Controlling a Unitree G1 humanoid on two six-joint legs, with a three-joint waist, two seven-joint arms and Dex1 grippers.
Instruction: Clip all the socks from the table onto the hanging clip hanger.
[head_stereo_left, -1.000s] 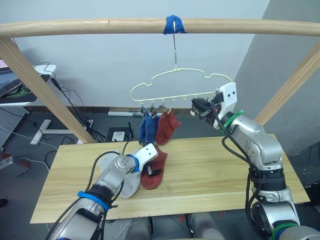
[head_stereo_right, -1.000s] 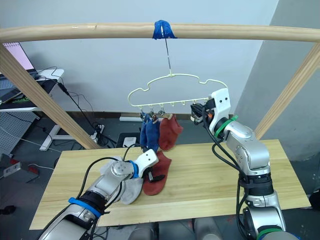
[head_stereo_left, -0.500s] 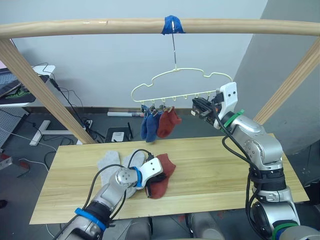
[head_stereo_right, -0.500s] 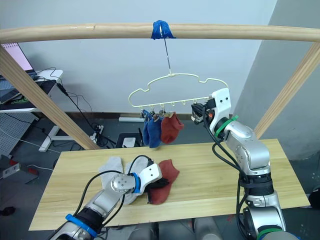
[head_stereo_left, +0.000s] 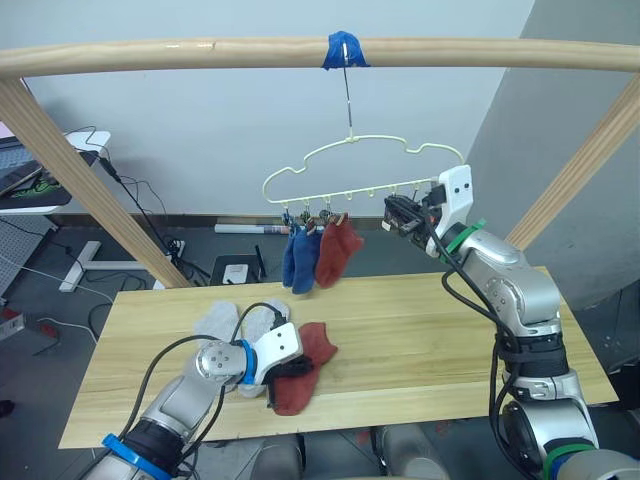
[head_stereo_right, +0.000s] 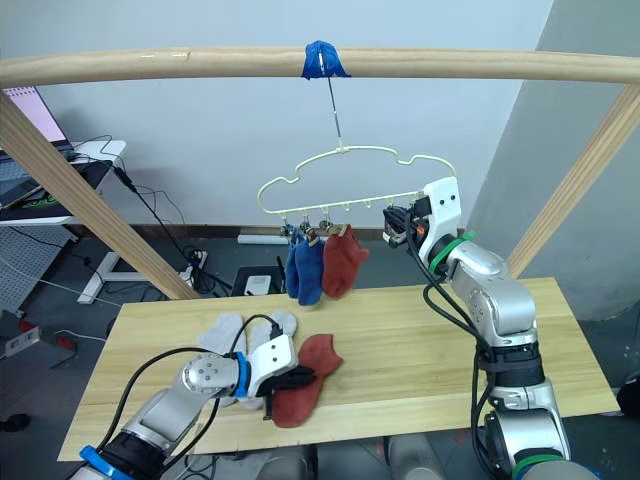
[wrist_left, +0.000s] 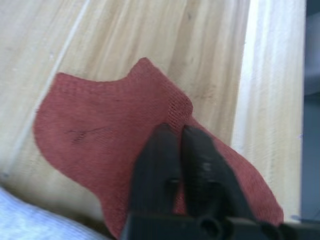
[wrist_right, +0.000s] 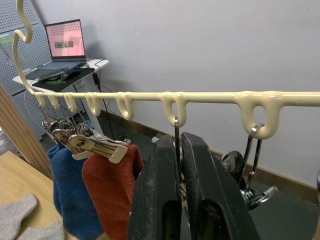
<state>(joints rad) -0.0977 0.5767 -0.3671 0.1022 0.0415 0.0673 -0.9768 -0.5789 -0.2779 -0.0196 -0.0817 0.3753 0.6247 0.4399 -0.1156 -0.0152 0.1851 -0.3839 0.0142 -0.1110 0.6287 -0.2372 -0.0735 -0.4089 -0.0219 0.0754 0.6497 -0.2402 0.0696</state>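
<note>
On the table a rust red sock lies flat with my left gripper shut on its edge; the left wrist view shows the fingertips pressed together on the red knit. Two light grey socks lie just left of it. The cream clip hanger hangs from the pole. Blue socks and a rust red sock are clipped at its left end. My right gripper is up at the hanger's right part, shut on the wire of a clip.
A round wooden pole with blue tape spans overhead, and slanted wooden legs stand at both sides. Free metal clips hang beside the held one. A desk with a laptop stands behind on the left.
My left gripper has drawn back toward the table's front left, dragging the red sock with it and uncovering the grey socks. The right arm has stayed at the hanger.
</note>
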